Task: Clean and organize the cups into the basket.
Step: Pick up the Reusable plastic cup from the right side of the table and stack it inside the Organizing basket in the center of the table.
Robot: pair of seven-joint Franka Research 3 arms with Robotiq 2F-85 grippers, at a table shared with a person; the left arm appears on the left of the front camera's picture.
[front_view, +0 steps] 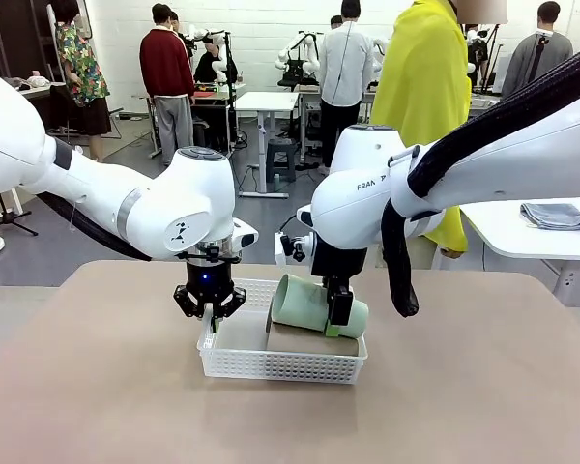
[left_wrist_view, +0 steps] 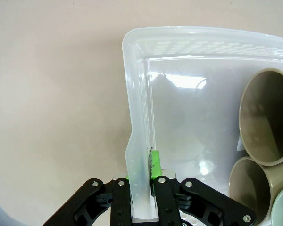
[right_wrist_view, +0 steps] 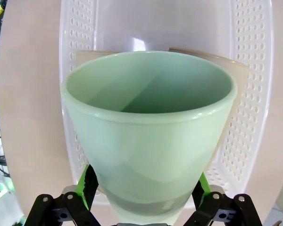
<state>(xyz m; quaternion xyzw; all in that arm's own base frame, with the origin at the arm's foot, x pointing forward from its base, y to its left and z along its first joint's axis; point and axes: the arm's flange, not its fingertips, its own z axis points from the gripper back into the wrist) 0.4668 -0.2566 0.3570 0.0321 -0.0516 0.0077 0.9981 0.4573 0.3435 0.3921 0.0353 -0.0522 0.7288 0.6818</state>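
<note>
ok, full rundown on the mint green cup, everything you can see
The mint green cup is a tall, tapered, handleless cup with a smooth glossy surface, ceramic or plastic by the look. It lies on its side over the white basket, on top of two tan cups, mouth toward picture left in the front view. The right gripper straddles its narrow base end, green pads beside the wall; whether they still press it I cannot tell. The inside looks empty.
</note>
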